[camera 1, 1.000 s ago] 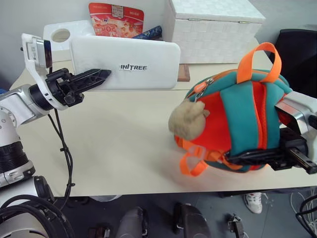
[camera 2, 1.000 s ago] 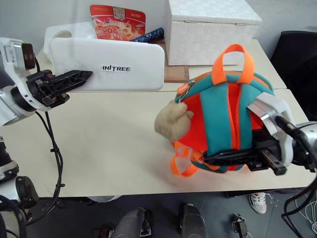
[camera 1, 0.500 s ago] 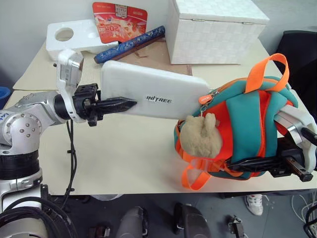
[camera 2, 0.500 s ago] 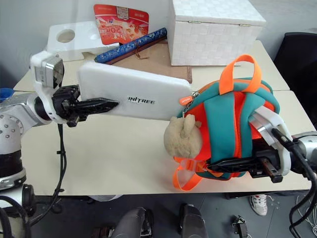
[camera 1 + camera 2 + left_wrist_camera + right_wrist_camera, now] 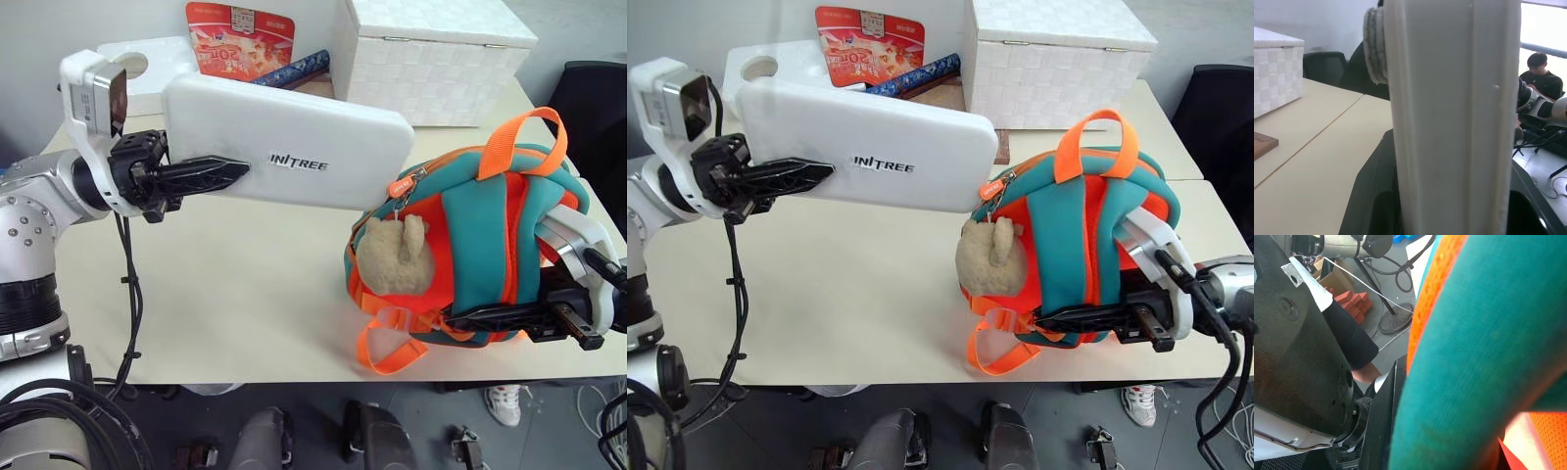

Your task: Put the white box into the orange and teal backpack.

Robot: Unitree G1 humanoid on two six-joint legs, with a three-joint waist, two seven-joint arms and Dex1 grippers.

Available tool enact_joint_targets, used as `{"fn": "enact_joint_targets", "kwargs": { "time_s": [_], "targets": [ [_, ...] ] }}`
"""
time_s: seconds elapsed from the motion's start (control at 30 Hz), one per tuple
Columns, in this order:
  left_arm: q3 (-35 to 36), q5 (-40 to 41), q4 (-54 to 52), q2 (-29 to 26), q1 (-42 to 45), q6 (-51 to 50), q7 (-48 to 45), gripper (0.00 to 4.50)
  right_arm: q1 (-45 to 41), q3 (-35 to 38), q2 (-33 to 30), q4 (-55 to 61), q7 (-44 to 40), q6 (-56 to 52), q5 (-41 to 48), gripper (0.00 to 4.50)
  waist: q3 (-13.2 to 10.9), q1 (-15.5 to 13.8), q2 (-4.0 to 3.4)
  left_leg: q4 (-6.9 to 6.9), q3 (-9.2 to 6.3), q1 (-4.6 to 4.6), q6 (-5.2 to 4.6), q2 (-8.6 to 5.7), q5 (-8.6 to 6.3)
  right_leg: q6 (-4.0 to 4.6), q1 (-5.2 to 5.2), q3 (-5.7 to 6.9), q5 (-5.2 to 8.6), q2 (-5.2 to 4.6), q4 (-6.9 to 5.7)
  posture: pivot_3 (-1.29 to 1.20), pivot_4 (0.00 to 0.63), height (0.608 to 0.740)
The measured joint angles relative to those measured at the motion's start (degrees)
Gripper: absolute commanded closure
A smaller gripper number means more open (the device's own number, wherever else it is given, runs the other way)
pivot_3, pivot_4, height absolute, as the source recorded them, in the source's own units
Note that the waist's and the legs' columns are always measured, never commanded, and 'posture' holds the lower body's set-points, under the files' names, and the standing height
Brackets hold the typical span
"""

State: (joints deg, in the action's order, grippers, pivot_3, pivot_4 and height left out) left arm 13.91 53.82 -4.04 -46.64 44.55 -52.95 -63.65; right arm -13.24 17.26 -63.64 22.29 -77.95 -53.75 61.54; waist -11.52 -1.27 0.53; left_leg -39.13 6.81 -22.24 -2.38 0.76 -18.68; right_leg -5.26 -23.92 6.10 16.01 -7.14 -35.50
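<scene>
White box [image 5: 294,147], clamped in the left gripper [image 5: 211,174] jaws, has swung toward the orange and teal backpack [image 5: 470,245]. Its far end now nears the zipper mouth. The right gripper [image 5: 490,318] jaws stay shut on the backpack's lower edge.

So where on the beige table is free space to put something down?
The beige table is bare in front, between the flat white box and the orange and teal backpack. The back edge is crowded: white woven cube box, red packet, styrofoam block.
</scene>
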Motion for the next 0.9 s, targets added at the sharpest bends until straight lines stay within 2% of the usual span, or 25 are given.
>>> {"fn": "enact_joint_targets", "kwargs": {
  "time_s": [0.17, 0.57, 0.9],
  "targets": [
    [-4.7, -7.1, 0.4, 1.7, -1.9, 7.7, -0.3, 3.09, -0.8, -1.0, 0.0, -0.2, 0.2, 0.0, 0.0, 4.5, 0.0, -0.2, 0.02, -0.06, -0.03, 0.06, -0.03, -0.03, 0.04, -0.01, 0.04, 0.01, -0.01, -0.05, 0.07, 0.0, 0.15, 0.74],
    [-8.7, -10.9, 5.2, 3.6, 1.4, 11.6, -4.4, 3.09, -0.5, -0.9, 0.0, -0.2, 0.4, -0.4, 0.4, 4.5, 0.0, -0.3, 0.04, -0.06, -0.06, 0.02, -0.08, -0.06, 0.04, -0.03, 0.09, 0.09, -0.02, -0.06, -0.01, 0.0, 0.15, 0.74],
    [-16.6, -21.4, 9.8, 5.1, 5.6, 22.7, -11.5, 3.09, -0.4, -0.5, -1.4, -0.1, -1.0, -2.5, 2.0, 4.5, 0.0, -0.2, 0.04, -0.08, -0.1, 0.02, -0.15, -0.14, 0.07, -0.09, 0.15, 0.14, -0.06, -0.16, 0.02, 0.0, 0.15, 0.74]
  ]
}}
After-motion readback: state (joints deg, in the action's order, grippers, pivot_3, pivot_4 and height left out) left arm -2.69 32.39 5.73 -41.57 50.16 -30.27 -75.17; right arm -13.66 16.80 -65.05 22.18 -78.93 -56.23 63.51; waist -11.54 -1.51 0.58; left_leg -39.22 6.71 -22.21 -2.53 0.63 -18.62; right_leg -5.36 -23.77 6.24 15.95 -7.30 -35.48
